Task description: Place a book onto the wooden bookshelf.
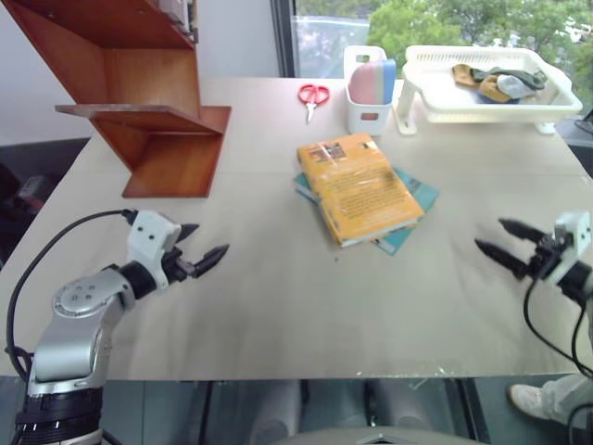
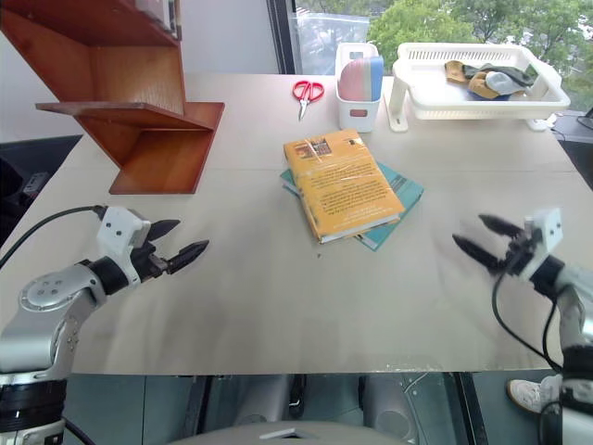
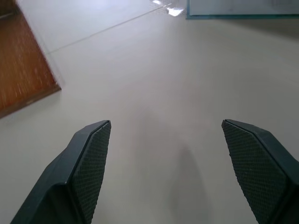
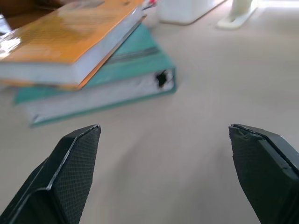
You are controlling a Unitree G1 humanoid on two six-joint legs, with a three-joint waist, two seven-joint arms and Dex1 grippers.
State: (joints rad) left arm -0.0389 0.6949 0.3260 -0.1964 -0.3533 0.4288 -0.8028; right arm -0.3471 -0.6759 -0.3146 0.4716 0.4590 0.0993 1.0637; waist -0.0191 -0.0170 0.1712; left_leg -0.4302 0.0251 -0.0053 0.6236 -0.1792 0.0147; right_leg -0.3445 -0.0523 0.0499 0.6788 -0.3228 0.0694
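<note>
Yellow-orange, the book [image 1: 359, 188] lies mid-desk atop a teal book [image 1: 409, 205]; the wooden bookshelf [image 1: 139, 93] stands far left. My left pincer [image 1: 202, 247] and right pincer [image 1: 500, 239] hover apart-fingered, empty, either side.

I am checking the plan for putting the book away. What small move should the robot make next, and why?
Probably bring the right gripper in toward the book. Its fingers are open and empty and point at the book, which lies flat on the teal book, apart from the wooden bookshelf. The left gripper is open too.
</note>
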